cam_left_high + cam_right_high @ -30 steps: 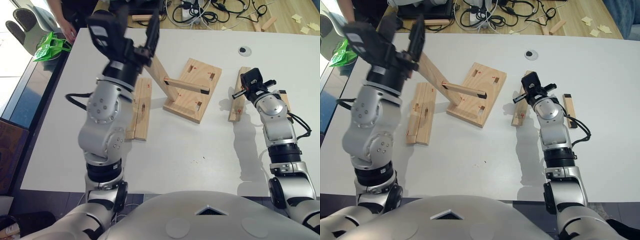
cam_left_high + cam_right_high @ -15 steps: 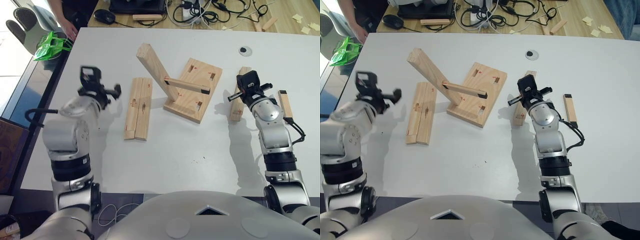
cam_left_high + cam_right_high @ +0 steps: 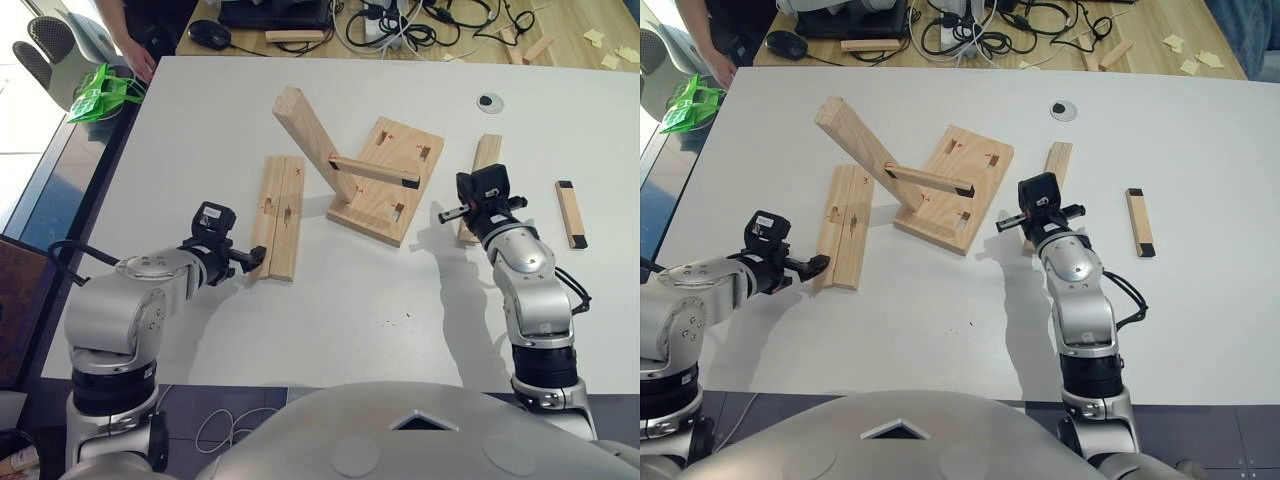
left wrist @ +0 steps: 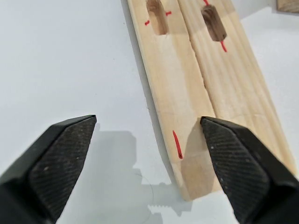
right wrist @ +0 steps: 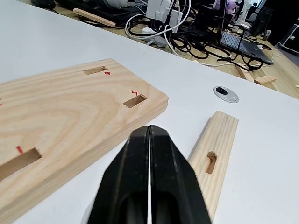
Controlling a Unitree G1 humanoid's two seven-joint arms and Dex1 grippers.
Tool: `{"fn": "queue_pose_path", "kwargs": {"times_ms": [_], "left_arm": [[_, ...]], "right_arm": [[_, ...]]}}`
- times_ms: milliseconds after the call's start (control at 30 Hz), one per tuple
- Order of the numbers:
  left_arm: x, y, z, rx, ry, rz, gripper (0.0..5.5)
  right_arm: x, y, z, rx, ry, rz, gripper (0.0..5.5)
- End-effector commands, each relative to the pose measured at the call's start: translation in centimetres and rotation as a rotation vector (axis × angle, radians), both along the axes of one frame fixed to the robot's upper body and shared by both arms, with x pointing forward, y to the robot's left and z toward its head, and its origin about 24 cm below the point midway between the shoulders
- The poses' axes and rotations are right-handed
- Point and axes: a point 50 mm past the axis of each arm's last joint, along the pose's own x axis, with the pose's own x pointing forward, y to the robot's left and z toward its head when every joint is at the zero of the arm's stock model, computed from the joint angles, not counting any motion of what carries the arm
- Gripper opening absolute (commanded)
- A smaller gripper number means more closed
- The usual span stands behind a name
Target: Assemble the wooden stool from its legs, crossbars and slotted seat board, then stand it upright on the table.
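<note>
Nearest me, at about 8 o'clock from the seat board, my left gripper point(image 4: 148, 122) sits low over the table point(image 3: 330, 300) with its jaws spread wide and nothing between them but the near end of the pair of legs point(image 3: 278, 215). One fingertip point(image 4: 70, 144) is over bare table and the other is over the boards' near end; I cannot tell if either touches wood. The two legs lie flat, side by side and touching, running 6 to 12 o'clock.

At 4 o'clock from the board, my right gripper point(image 5: 149, 133) has its jaws pressed together, empty, between the seat board's edge and a single leg point(image 3: 484, 160) that lies flat at the board's 3 o'clock.

The slotted seat board point(image 3: 395, 150) lies flat mid-table. A tilted leg point(image 3: 308, 135) rises from its near-left corner and leans toward 10 o'clock. A crossbar point(image 3: 372, 172) meets that leg and runs toward 3 o'clock above the board. Farther out at 3 o'clock lies a short crossbar point(image 3: 568, 213), well apart from the rest.

Beyond, at 1 o'clock, a small round disc point(image 3: 489, 101) sits on the table.
</note>
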Motion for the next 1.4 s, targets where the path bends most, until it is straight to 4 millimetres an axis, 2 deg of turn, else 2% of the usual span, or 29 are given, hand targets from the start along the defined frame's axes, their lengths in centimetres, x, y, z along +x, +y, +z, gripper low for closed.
{"fn": "queue_pose_path", "kwargs": {"times_ms": [33,433,700,800,967,1133,1167,1300,1400], "left_arm": [[-0.2,-0.3,0.1,0.003,0.019,-0.036,4.12],[-0.9,0.0,-1.6,0.044,0.061,-0.035,4.12],[0.2,-1.1,-2.7,-0.01,0.053,0.012,4.12],[0.6,-1.8,-3.3,-0.069,0.082,0.055,3.69],[1.1,-2.2,-4.2,-0.094,0.102,0.08,3.0],[1.6,-2.2,-4.9,-0.088,0.06,0.089,2.29],[1.6,-2.3,-5.1,-0.088,0.055,0.085,2.12],[1.9,-2.9,-5.6,-0.088,0.025,0.08,2.06],[3.4,-3.2,-5.0,-0.099,-0.073,0.117,2.06]], "right_arm": [[-0.3,0.3,0.3,0.017,0.013,-0.001,0.0],[0.5,0.8,0.3,0.012,0.0,0.01,0.0],[1.3,0.8,0.3,-0.002,-0.019,0.017,0.0],[2.0,0.8,0.4,-0.006,-0.044,0.022,0.0],[4.0,0.5,2.4,0.194,-0.115,-0.095,0.0],[6.1,0.4,6.4,0.408,-0.279,-0.158,0.0],[6.4,-0.1,7.2,0.451,-0.318,-0.178,0.0],[8.0,-2.8,10.0,0.569,-0.448,-0.269,0.0],[8.9,-4.0,11.3,0.601,-0.506,-0.303,0.0]]}}
